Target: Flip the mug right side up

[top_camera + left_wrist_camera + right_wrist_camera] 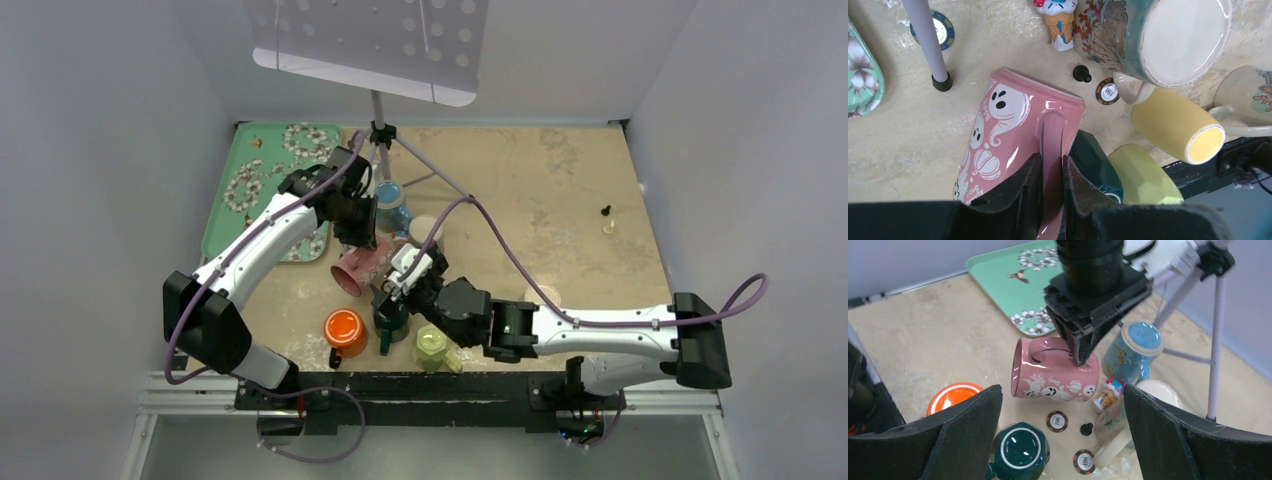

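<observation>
The pink ghost-print mug [358, 266] [1003, 125] [1055, 380] lies on its side with its handle upward and its mouth facing the left of the right wrist view. My left gripper [361, 236] [1052, 170] [1081, 356] comes down from above and is shut on the handle, one finger on each side of it. Whether the mug touches the table, I cannot tell. My right gripper [398, 287] [1060, 390] hovers just in front of the mug, wide open and holding nothing.
Close around stand a dark green upside-down mug [1020, 450], an orange mug [344, 330], a yellow-green mug [432, 347] and a blue butterfly mug [1133, 352]. Poker chips [1057, 421], an ice-cream figurine [1107, 395] and a tripod leg [1215, 340] are nearby. A green floral tray [270, 180] lies at the back left.
</observation>
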`<action>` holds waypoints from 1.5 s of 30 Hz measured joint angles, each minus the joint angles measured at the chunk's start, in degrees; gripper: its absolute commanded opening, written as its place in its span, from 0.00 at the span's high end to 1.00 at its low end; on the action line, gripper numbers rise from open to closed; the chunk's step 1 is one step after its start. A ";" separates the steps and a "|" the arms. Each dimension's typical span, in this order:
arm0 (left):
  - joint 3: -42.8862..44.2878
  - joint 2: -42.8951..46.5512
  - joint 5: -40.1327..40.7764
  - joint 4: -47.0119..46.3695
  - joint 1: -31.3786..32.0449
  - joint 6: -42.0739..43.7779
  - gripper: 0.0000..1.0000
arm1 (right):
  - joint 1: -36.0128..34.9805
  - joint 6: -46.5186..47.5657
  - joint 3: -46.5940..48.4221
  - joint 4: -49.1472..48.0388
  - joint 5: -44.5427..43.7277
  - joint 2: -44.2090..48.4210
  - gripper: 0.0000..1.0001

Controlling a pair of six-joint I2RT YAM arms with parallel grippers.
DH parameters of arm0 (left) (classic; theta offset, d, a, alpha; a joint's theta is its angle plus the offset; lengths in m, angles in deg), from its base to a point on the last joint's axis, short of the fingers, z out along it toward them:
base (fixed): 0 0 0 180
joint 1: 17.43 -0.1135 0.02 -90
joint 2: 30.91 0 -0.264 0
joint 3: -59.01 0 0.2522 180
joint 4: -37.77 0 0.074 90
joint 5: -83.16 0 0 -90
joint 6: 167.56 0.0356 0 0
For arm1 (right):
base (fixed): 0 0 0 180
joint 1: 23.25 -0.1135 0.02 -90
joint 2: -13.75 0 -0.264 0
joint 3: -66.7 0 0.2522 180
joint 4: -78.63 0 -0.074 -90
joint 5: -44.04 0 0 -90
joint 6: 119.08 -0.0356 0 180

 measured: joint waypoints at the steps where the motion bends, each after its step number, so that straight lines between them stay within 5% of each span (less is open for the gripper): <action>1: 0.00 0.02 0.07 0.00 -0.09 -1.14 1.00 | -0.46 -2.14 0.02 0.07 -2.40 -0.24 0.04; 13: 0.00 0.72 0.81 -0.37 -1.88 -9.79 1.00 | -7.80 -31.67 12.94 16.81 -21.92 -21.35 0.03; 23: -0.79 3.10 0.52 -0.46 -2.75 -11.76 1.00 | -8.00 -56.28 32.09 42.36 -31.80 -38.86 0.04; 32: -1.16 3.15 -0.46 -0.55 -2.71 -12.46 1.00 | -4.02 -63.49 31.47 51.17 -34.12 -39.47 0.07; 45: -1.22 3.15 -1.46 -0.74 -2.71 -12.96 1.00 | -2.03 -46.82 29.44 33.55 -33.68 -39.32 0.06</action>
